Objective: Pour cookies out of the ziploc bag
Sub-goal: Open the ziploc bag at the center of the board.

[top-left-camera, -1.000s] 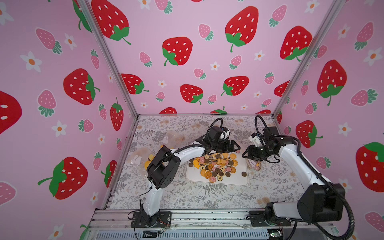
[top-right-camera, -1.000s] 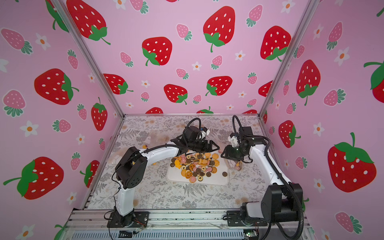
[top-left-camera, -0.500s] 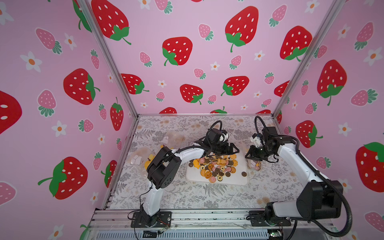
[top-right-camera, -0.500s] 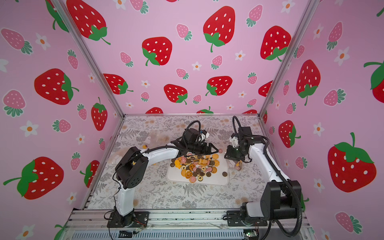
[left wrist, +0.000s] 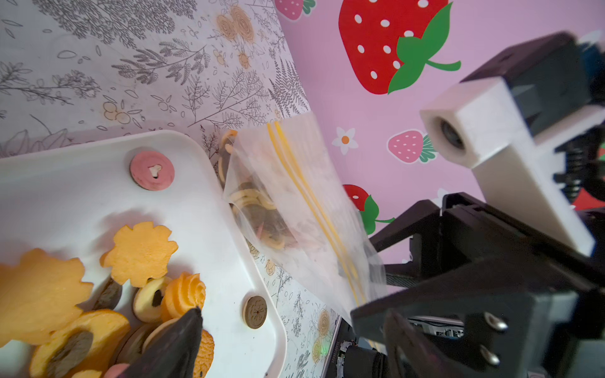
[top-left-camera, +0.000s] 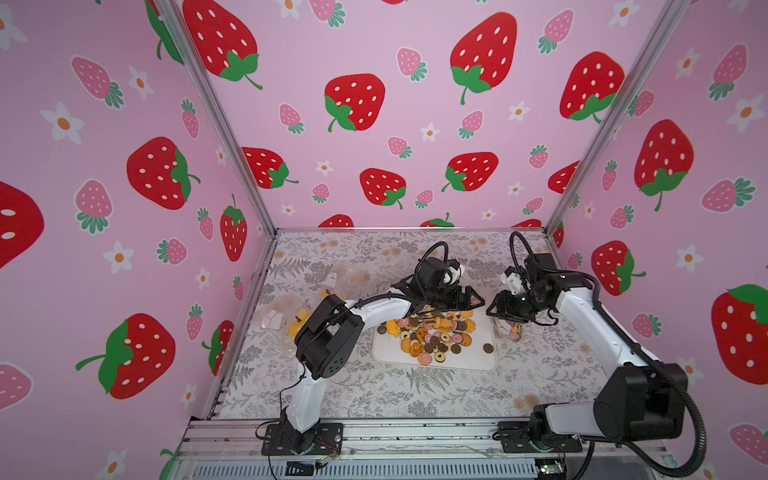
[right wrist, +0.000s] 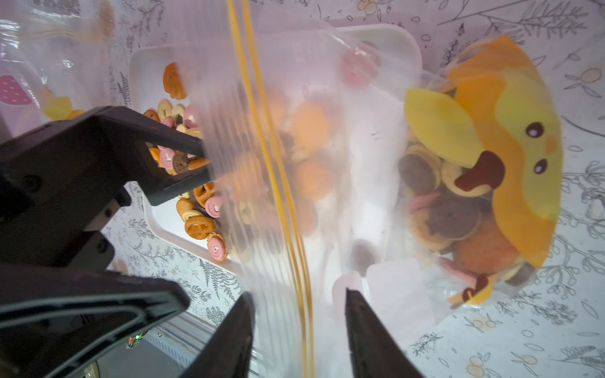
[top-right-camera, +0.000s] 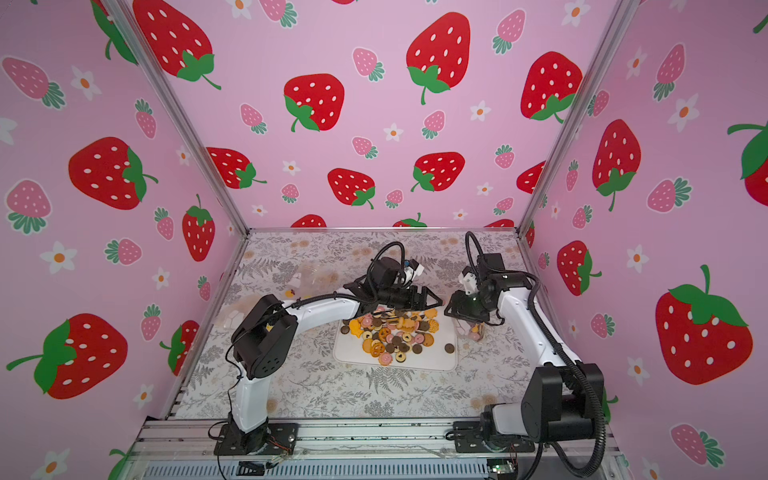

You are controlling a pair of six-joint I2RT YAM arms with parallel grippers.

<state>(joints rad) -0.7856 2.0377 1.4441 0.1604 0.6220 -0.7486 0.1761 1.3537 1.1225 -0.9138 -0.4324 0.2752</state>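
Cookies [top-left-camera: 432,332] lie heaped on a white tray [top-left-camera: 478,362] in the middle of the floral tabletop [top-left-camera: 374,395], in tan, orange, dark brown and pink. One dark cookie [top-left-camera: 488,348] sits alone near the tray's corner on the right arm's side.

A smaller lot of cookies fills the bottom of the ziploc bag [top-left-camera: 509,330]. It stands on the tabletop just beside the tray on that same side, bottom down and its yellow zip strip [left wrist: 304,196] up and tilted. An orange and yellow cartoon face [right wrist: 523,131] shows on the bag's lower part.

The right gripper [right wrist: 298,294] hangs over the bag's top. Its jaws stand apart on either side of the zip strip, with the film running up between them; whether they pinch it cannot be told. The film there is blurred.

The left gripper [right wrist: 206,163] reaches across the far side of the tray, low over the heap, jaws wide and nothing between them but the view of cookies below. Its tips come up to the bag's edge; whether they touch it cannot be told.

Other clear bags [top-left-camera: 282,316] lie well apart by the left arm's wall.
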